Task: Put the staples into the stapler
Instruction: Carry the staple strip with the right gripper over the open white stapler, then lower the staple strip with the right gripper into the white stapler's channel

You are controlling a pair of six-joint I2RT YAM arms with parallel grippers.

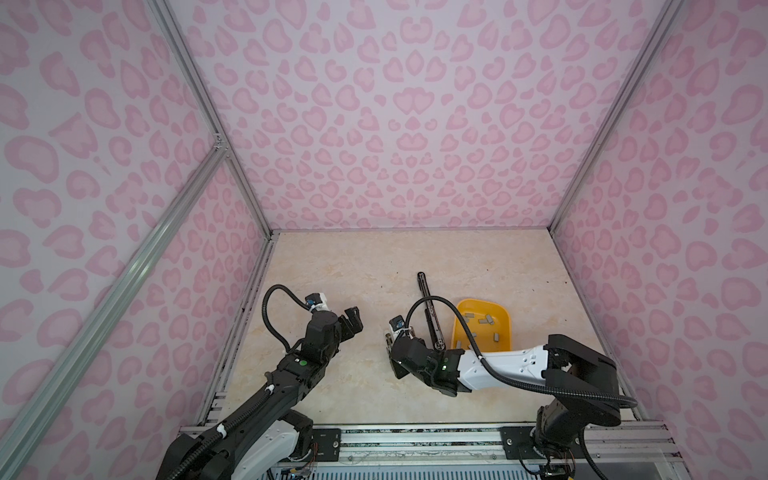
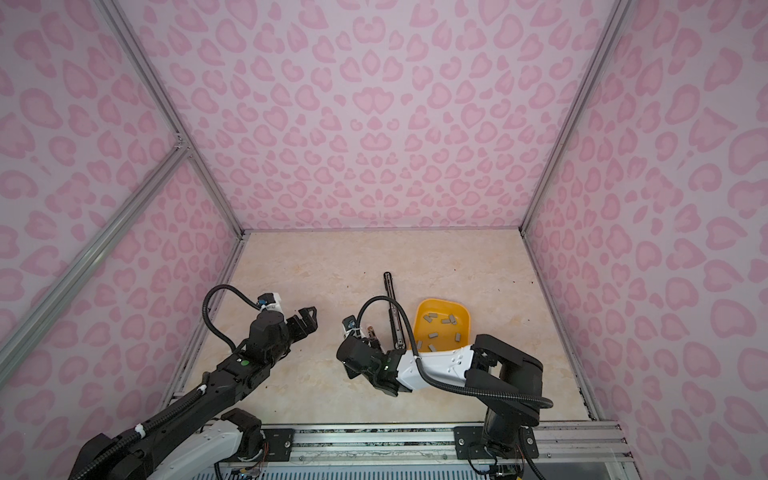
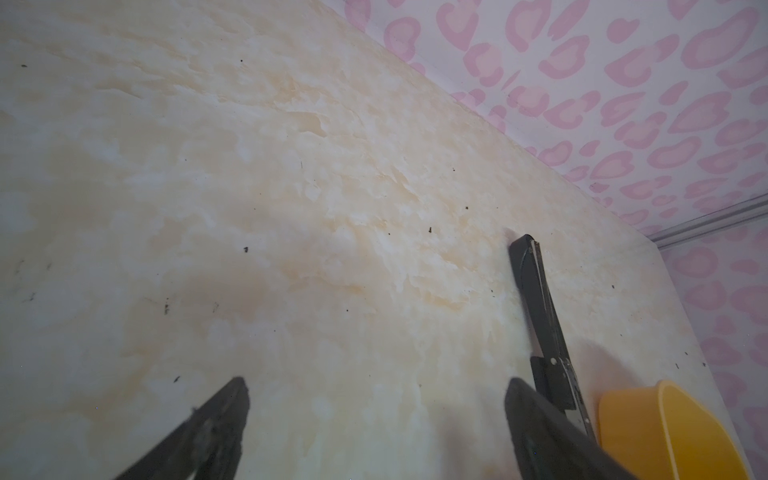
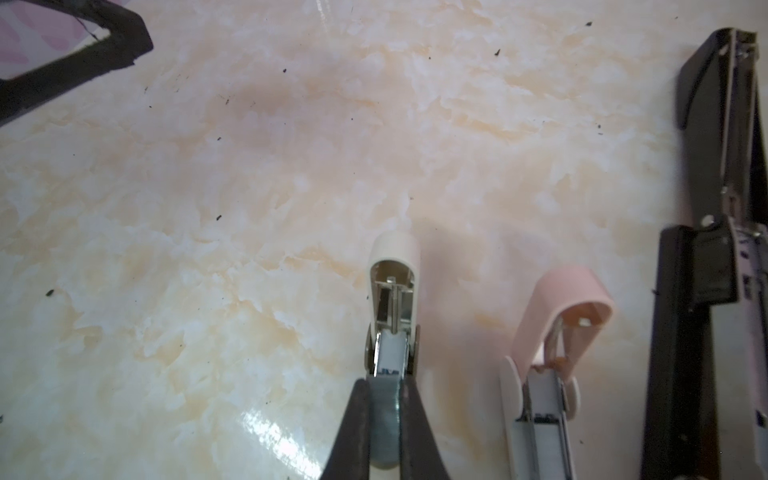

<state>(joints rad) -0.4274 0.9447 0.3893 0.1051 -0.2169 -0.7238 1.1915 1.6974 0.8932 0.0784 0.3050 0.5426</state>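
In the right wrist view my right gripper (image 4: 384, 399) is shut on a grey strip of staples (image 4: 384, 419). The strip lies in line with the open channel of a small white stapler (image 4: 395, 291), whose lid is folded back flat on the table. In both top views those jaws are hidden under the wrist (image 1: 411, 353). More staples (image 1: 484, 320) (image 2: 448, 321) lie loose in a yellow tray (image 1: 503, 311) (image 2: 466, 312). My left gripper (image 1: 353, 318) (image 2: 308, 318) (image 3: 376, 401) hangs open and empty above bare table, to the left of the staplers.
A small pink stapler (image 4: 557, 328) lies open beside the white one. A long black stapler (image 1: 428, 307) (image 2: 392, 307) (image 3: 536, 299) (image 4: 706, 291) lies open between them and the tray (image 3: 648, 428). Pink patterned walls close in the marble-look table (image 1: 353, 266).
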